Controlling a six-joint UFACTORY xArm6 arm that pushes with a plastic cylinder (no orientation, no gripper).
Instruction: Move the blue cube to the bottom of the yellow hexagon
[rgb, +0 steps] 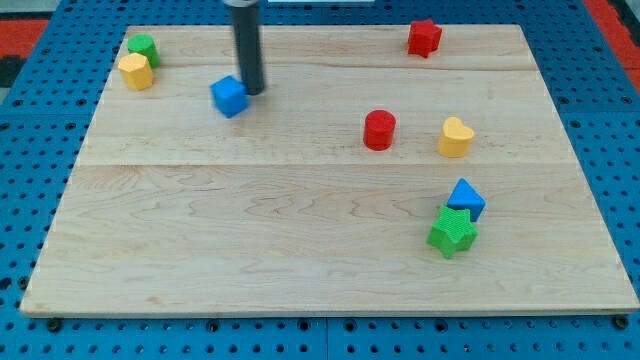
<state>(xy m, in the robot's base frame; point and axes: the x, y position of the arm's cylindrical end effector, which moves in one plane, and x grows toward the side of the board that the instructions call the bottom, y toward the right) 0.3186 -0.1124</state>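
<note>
The blue cube (229, 96) sits on the wooden board at the view's upper left. My tip (252, 92) stands right beside it, on its right side, touching or nearly touching it. The yellow hexagon (135, 72) lies near the board's top left corner, to the left of the cube and a little above it. A green block (143, 47) sits just above the hexagon, touching it.
A red star (424, 38) lies at the top right. A red cylinder (379, 130) and a yellow heart (455, 137) sit right of centre. A blue triangular block (466, 199) and a green star (452, 231) touch at the lower right. The board's edge (320, 310) runs along the bottom.
</note>
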